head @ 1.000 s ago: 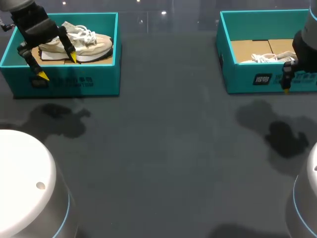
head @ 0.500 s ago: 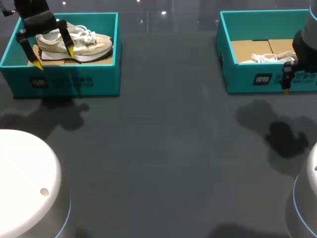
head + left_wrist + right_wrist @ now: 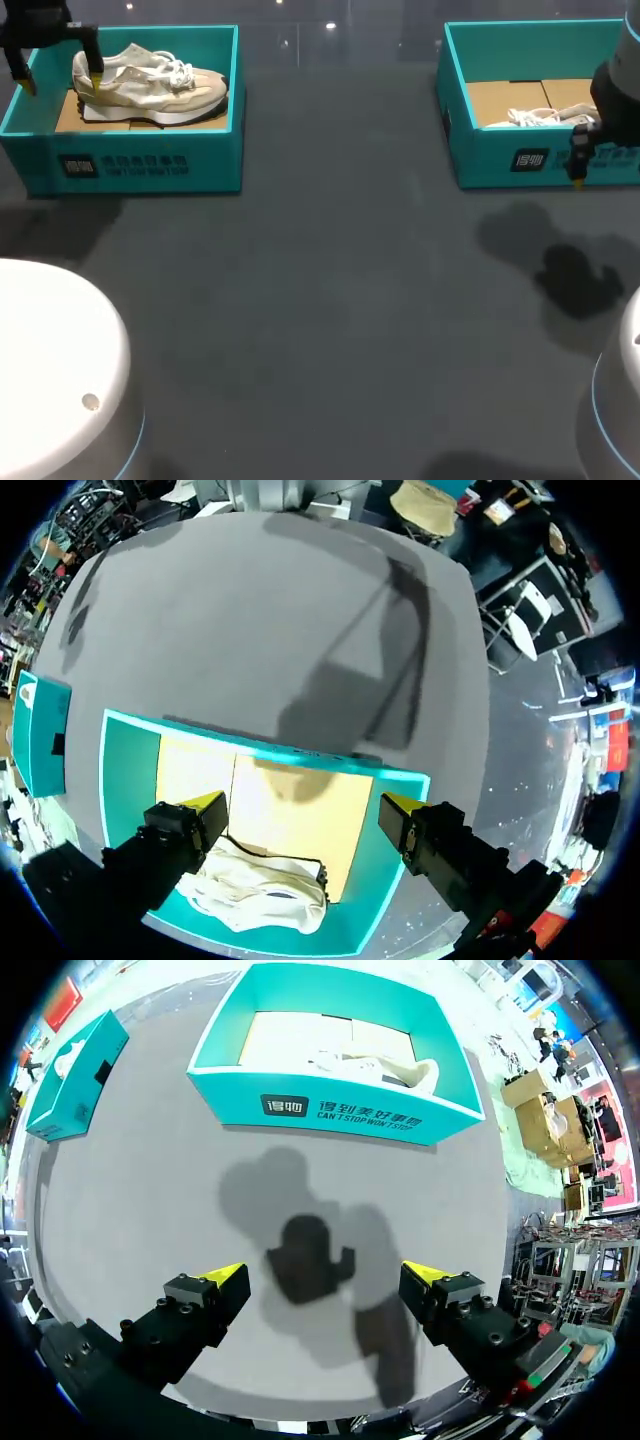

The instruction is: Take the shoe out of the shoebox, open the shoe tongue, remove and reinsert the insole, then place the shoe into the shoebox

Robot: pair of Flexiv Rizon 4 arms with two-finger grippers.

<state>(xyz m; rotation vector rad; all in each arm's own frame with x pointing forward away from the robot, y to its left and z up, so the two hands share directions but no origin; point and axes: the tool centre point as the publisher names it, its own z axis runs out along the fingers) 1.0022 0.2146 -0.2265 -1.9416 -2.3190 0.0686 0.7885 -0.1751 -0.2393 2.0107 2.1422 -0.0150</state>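
Note the cream shoe [image 3: 150,84] with white laces [image 3: 178,70], and the shoebox [image 3: 140,165], teal outside and tan inside. The table [image 3: 340,300] before you is dark grey. Your left gripper [image 3: 300,805] and right gripper [image 3: 326,1275] are black with yellow tips.

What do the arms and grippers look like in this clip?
The left gripper and right gripper each have two blocky black fingers with visible screw heads, ending in bright yellow wedge tips. In the head view, the arm housings are rounded, white, with a thin blue ring.
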